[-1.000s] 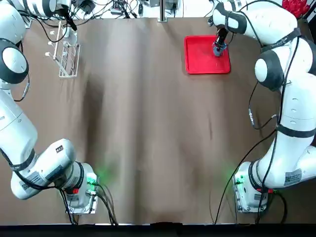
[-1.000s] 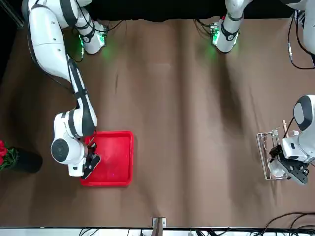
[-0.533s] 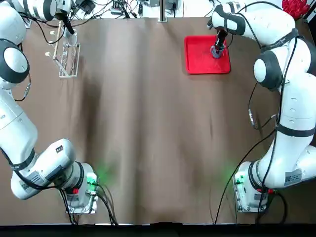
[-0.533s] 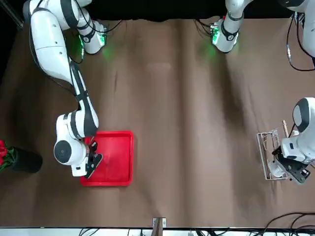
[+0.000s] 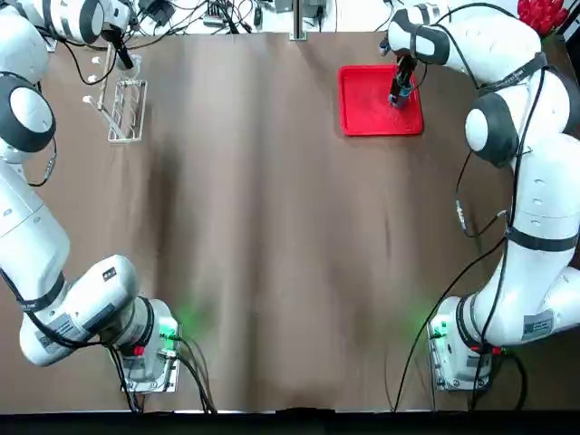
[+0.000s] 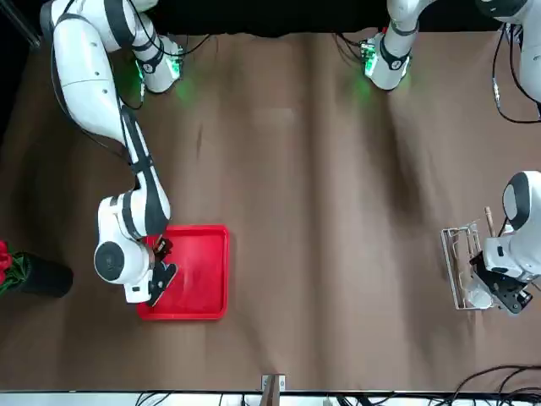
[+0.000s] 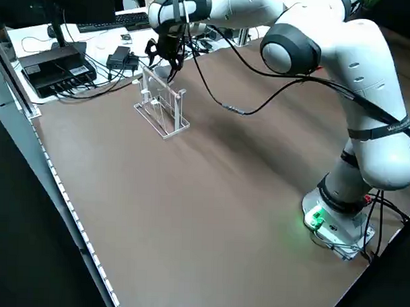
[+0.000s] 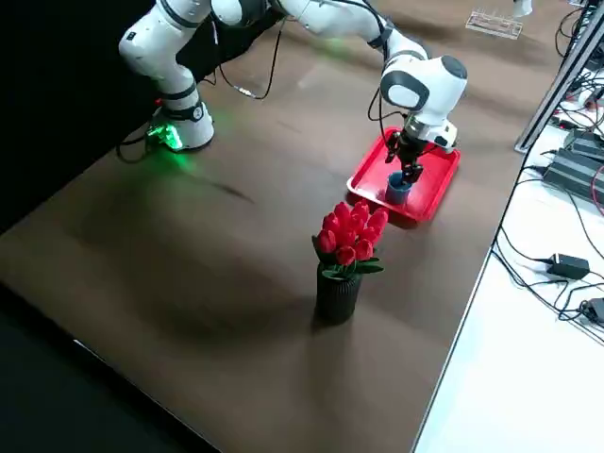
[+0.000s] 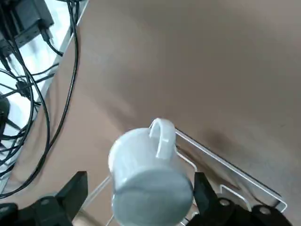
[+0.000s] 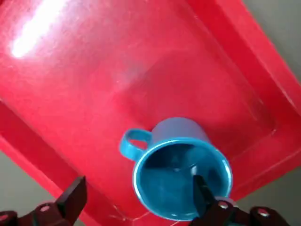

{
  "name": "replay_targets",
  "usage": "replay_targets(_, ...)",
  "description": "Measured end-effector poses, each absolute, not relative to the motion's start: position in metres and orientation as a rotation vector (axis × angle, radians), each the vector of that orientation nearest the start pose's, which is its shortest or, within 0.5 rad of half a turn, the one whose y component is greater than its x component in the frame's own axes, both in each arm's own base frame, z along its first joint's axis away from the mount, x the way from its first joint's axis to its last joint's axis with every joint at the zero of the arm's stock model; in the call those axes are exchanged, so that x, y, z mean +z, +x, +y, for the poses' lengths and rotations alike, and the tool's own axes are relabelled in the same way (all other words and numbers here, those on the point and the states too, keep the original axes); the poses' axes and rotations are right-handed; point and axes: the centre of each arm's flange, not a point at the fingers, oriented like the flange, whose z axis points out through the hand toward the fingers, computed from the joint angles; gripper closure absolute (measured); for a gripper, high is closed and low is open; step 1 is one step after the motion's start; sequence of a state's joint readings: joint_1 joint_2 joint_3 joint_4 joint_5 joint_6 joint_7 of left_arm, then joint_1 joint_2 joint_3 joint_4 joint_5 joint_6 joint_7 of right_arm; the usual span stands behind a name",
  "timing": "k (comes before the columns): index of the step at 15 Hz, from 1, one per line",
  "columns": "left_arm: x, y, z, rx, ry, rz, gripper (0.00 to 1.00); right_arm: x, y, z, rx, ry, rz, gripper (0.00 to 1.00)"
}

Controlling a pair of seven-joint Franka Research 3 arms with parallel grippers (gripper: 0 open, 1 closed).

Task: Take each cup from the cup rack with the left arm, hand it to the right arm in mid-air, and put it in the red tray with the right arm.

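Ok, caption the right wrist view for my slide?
Blue cup upright in the red tray, right end effector open directly above it.

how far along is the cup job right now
About halfway. Done: the blue cup stands upright in the red tray, the open right gripper just above it. In hand: the open left gripper straddles the white cup, which hangs on the cup rack. Left: lifting it off, the mid-air handover, and placing it in the tray.
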State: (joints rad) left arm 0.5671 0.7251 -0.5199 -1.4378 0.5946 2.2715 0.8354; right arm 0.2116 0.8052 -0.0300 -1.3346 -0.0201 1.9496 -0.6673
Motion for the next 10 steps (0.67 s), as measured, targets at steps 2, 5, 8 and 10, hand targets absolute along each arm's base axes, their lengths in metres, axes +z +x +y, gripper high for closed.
replay_targets(2,0.316,0.728,0.132,-0.168,-2.553,1.369,0.00,0.235,0.704,0.137,0.343,-2.815,-1.307,0.00)
replay_targets(5,0.312,0.728,0.128,-0.165,-2.553,1.378,0.00,0.244,0.702,0.144,0.372,-2.780,-1.272,0.00)
replay_targets(8,0.312,0.729,0.125,-0.165,-2.549,1.384,0.00,0.267,0.706,0.148,0.360,-2.766,-1.259,0.00)
replay_targets(10,0.310,0.729,0.125,-0.156,-2.539,1.390,0.03,0.290,0.711,0.150,0.340,-2.770,-1.231,0.00)
